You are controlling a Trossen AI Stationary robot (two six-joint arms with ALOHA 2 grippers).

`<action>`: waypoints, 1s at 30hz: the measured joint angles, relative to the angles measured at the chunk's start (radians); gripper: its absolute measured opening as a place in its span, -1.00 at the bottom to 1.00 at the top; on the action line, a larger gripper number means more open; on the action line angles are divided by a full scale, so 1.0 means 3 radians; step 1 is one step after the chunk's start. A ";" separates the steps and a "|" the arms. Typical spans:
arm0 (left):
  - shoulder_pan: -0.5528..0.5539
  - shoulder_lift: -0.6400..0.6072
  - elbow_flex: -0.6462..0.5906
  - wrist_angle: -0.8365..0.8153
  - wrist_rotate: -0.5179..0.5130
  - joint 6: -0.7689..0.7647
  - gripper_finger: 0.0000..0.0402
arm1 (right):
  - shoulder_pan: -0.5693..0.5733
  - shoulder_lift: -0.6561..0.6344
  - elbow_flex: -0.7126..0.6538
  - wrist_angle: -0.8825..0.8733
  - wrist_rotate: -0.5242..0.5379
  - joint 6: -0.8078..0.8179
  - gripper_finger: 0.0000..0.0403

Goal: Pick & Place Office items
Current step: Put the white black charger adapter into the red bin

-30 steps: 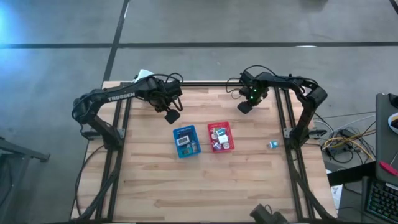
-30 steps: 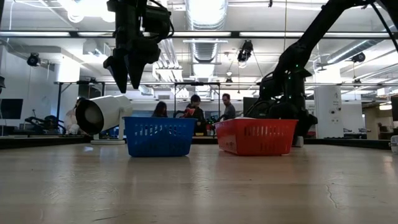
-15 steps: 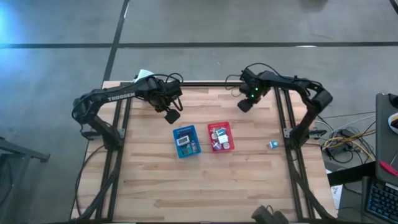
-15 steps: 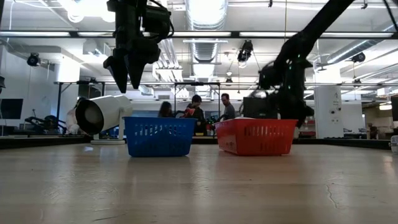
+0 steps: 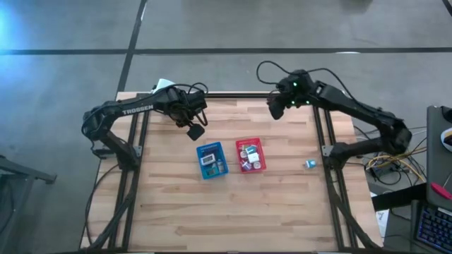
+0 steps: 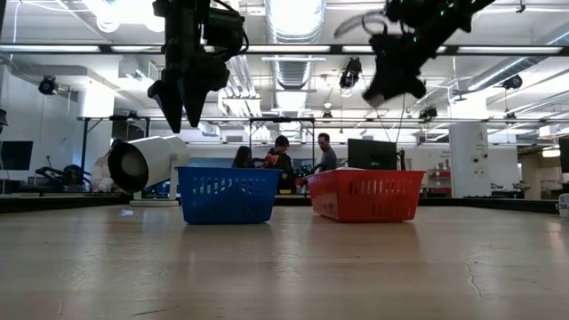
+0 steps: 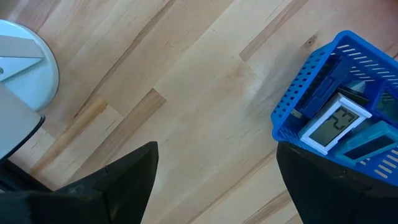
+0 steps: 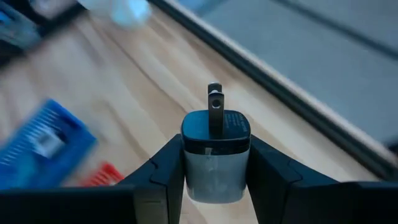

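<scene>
Near the table's far edge, right gripper [image 8: 214, 177] pinches a charger [image 8: 216, 152]; left gripper [image 7: 214, 180] spread

Wooden table [image 5: 176, 204], blue tray [image 5: 211, 160], red tray [image 5: 251, 156], small teal item [image 5: 309, 164], white lamp [image 6: 147, 163]
</scene>
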 joint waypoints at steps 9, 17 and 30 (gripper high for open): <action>0.0001 0.0000 0.0000 0.0000 0.0000 0.0000 0.66 | 0.0675 -0.0204 -0.0214 0.0695 -0.0118 0.0001 -0.39; 0.0001 0.0000 0.0000 0.0001 0.0000 0.0001 0.66 | 0.1360 0.0001 -0.0544 0.0921 -0.0200 0.0322 -0.39; 0.0000 0.0000 0.0000 0.0000 0.0000 0.0027 0.66 | 0.1553 0.0694 -0.0187 -0.0251 -0.0156 0.0444 -0.39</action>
